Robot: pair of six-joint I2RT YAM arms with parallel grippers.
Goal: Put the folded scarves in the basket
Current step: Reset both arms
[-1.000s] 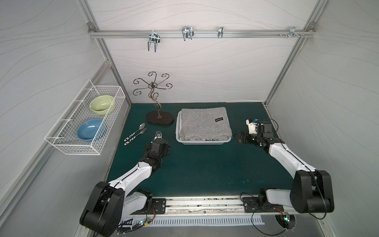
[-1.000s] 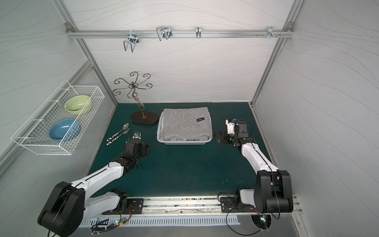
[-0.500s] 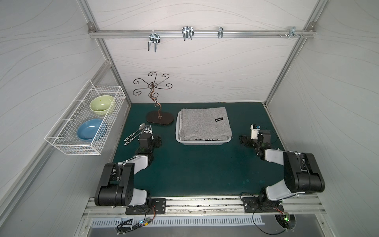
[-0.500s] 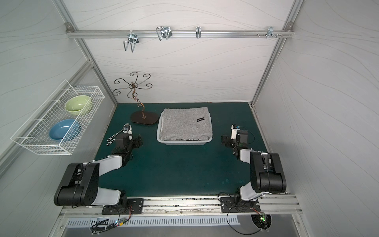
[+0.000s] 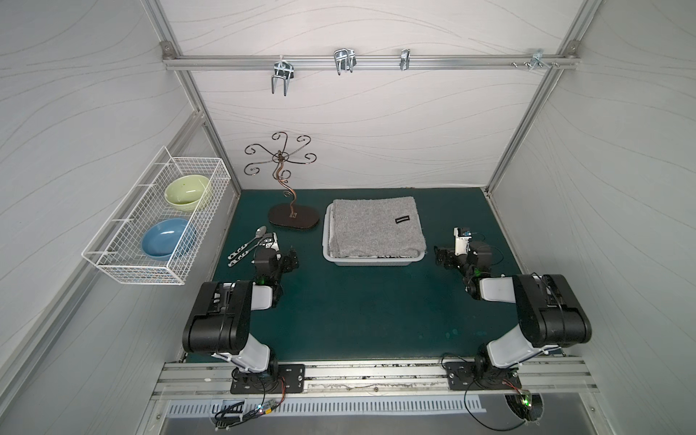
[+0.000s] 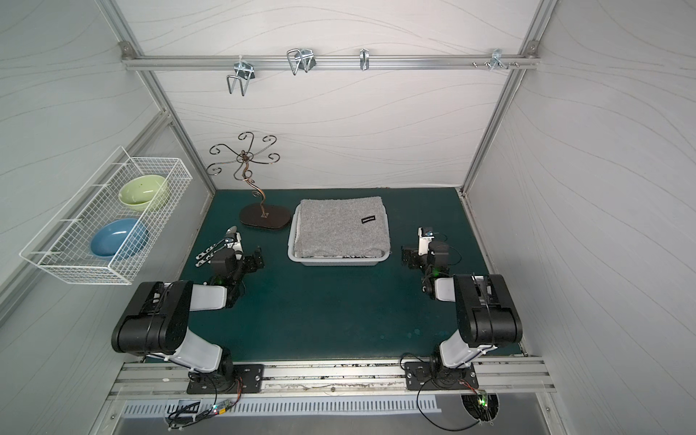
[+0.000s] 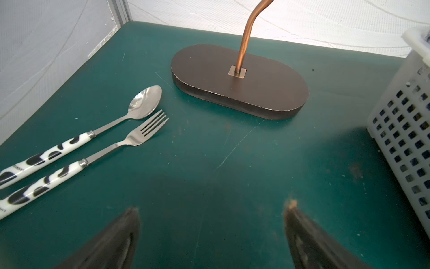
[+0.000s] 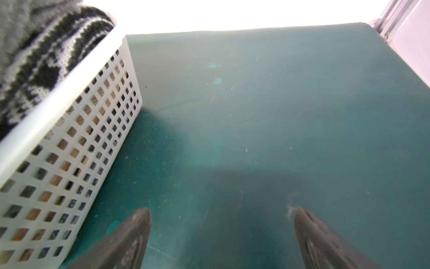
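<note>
A shallow white basket with perforated grid sides stands on the green tabletop, between the left jaws and the right jaws. The folded grey scarf lies inside it, filling it from side to side and rising above the flared rim, with a small black label on top. In the right wrist view a black-and-white knitted edge of the scarf bulges over the rim.

The left jaws are spread wide and hold nothing, low over bare tabletop. The basket's grid wall is off to their inner side, well apart. A spoon and a fork with black-spotted white handles lie side by side on their outer side. A dark oval stand with a copper stem is ahead of them.

The right jaws are also spread wide and empty, just beside the basket's right wall without touching it.

Beyond the left jaws, a white wire rack on the side wall holds a green bowl and a blue bowl.
</note>
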